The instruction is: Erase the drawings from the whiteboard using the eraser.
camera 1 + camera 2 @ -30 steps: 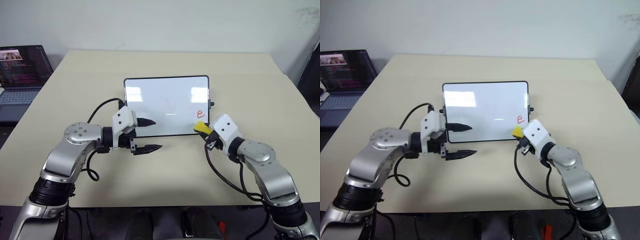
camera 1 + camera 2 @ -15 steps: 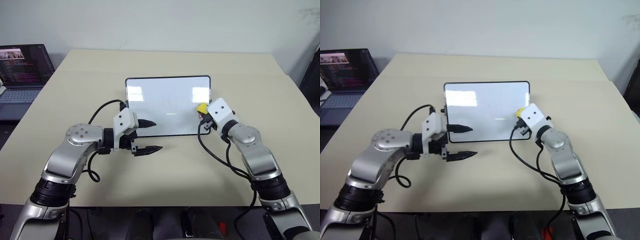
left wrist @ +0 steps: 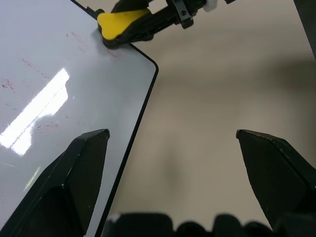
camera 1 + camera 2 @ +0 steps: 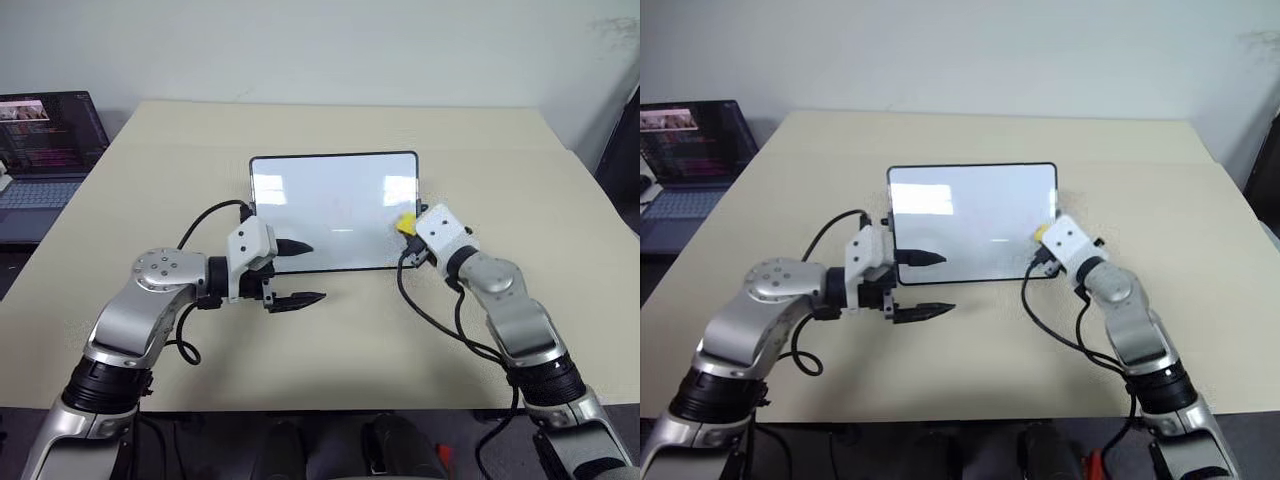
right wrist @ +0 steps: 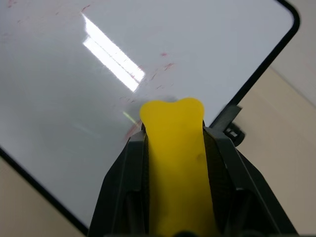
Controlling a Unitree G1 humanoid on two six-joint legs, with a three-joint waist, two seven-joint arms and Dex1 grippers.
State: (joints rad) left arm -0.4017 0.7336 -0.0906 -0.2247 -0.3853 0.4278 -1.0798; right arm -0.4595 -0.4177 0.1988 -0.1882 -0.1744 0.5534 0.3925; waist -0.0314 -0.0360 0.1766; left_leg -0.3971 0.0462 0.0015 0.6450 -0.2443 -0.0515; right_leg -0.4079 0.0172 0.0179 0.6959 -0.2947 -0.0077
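Eraser pressed on the right side of the whiteboard; left arm idle at the near-left corner.

Nearest, the left gripper (image 4: 298, 272) hovers with its two black fingers spread wide and nothing between them, one fingertip over the whiteboard's (image 4: 330, 205) near-left corner, the other over the beige table (image 4: 330, 340). Just beyond on the right, the right gripper (image 5: 174, 143) is clamped on the yellow eraser (image 4: 405, 222), whose tip rests on the board close to its right edge (dark underside down). Of the drawings (image 5: 165, 66) only faint red smears show on the glossy surface around the eraser. Far left, an open laptop (image 4: 45, 140) sits off the table.
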